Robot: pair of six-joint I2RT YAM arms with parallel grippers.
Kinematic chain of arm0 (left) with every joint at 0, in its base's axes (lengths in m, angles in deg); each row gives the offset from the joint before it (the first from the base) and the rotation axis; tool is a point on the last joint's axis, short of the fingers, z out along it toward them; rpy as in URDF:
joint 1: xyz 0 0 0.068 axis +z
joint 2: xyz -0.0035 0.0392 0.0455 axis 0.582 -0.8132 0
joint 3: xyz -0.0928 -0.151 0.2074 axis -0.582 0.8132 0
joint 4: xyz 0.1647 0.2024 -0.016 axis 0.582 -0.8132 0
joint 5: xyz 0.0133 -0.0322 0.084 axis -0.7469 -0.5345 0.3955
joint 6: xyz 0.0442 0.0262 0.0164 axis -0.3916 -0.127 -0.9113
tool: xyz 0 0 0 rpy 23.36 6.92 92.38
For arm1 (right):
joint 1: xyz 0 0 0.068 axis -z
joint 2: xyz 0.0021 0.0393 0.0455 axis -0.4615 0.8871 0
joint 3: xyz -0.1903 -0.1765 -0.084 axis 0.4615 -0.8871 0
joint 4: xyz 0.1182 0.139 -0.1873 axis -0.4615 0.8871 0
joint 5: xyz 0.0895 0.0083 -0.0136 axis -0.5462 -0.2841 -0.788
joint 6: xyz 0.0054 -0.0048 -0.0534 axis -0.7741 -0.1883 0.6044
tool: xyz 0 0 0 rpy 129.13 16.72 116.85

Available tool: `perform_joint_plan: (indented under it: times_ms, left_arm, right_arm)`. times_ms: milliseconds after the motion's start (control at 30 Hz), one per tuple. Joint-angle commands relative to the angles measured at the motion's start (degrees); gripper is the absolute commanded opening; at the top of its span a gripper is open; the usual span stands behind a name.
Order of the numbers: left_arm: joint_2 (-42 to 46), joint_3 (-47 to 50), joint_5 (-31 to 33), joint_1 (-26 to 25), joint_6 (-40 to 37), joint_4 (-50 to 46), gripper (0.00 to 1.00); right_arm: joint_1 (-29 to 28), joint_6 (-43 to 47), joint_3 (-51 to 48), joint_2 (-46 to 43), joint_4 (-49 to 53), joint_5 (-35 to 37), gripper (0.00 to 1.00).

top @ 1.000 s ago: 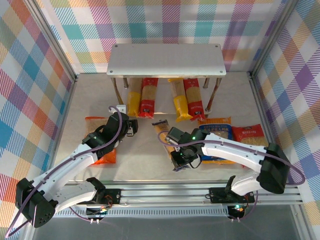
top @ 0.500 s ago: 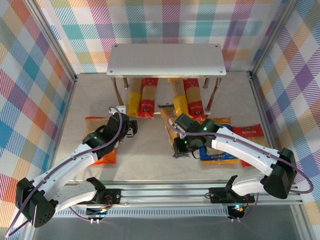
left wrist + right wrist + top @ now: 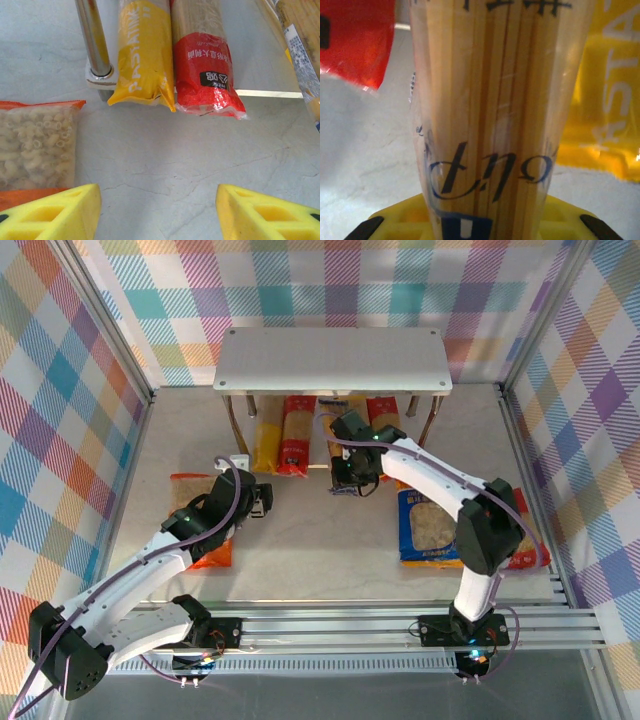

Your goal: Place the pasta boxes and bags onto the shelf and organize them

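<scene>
Your right pincer (image 3: pixel 485 220) is clamping the tan pack (image 3: pixel 495 125) at upper centre, under the shelf (image 3: pixel 330 358). You are aiming it straight between the red pack (image 3: pixel 350 40) and yellow pack (image 3: pixel 615 100), parallel to both. Left pincer (image 3: pixel 157 210) is standing apart, empty.

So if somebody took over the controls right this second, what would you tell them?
Left gripper: open, empty, hovering beside the orange bag.
Right gripper: shut on the tan pack, whose far end is under the top board of the shelf.
Done: left yellow pack, left red pack, right yellow pack and right red pack lie on the lower tier.
Left: seat the tan pack between them, then shelve the orange bag, blue bag and red bag, all on the table.
</scene>
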Motion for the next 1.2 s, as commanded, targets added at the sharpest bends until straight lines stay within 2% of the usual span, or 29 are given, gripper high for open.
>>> perform_joint_plan:
  times_ms: [0, 400, 500, 800, 833, 900, 1167]
  left_arm:
    - [1.2, 0.6, 0.1, -0.8, 1.0, -1.4, 0.62]
    - [2.2, 0.8, 0.7, -1.0, 1.2, -3.3, 0.62]
    - [2.8, 0.4, 0.9, -1.1, 1.0, -4.4, 0.63]
    - [4.9, 0.2, 1.5, -1.2, 1.0, -6.5, 0.63]
    - [4.9, 0.2, 1.6, -1.2, 1.0, -6.7, 0.63]
    - [5.0, 0.2, 1.7, -1.2, 1.0, -7.0, 0.64]
    - [5.8, -0.1, 4.6, -1.1, 1.8, -10.0, 0.66]
  right_arm:
    - [0.8, 2.6, 6.8, 0.7, -5.7, 2.1, 0.0]
    - [1.9, 2.7, 19.2, 12.0, -3.1, 3.4, 0.01]
    - [2.0, 2.5, 20.4, 13.6, -3.2, 4.2, 0.05]
    - [2.1, 1.3, 23.0, 16.4, -3.0, 6.8, 0.06]
    - [2.1, 1.3, 23.0, 16.6, -3.1, 6.9, 0.07]
    - [2.1, 1.3, 23.0, 16.9, -3.1, 7.2, 0.21]
    - [2.3, 1.4, 23.0, 18.2, -3.0, 7.1, 0.44]
